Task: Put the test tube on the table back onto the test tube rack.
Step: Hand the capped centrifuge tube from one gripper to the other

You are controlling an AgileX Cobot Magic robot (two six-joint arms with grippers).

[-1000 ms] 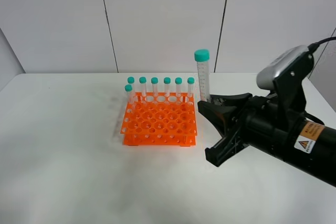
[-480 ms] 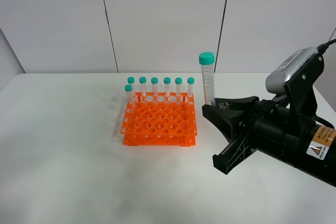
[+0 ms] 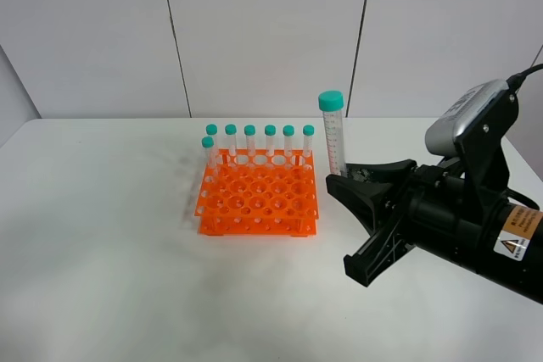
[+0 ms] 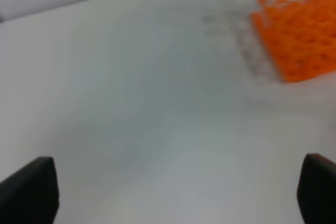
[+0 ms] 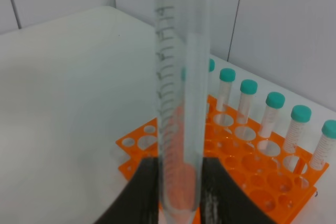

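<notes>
The test tube rack stands on the table near its far edge; the test tube is upright just right of it.

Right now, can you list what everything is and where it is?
Held tube: clear plastic test tube with teal-green cap, upright, right of the rack, not in a hole
Right end effector: shut on that tube's lower end
Left end effector: open, holding nothing
Rack: bright orange plastic test tube rack on the white table
Other tubes: seven matching capped tubes standing in the rack, mostly along its back row
</notes>
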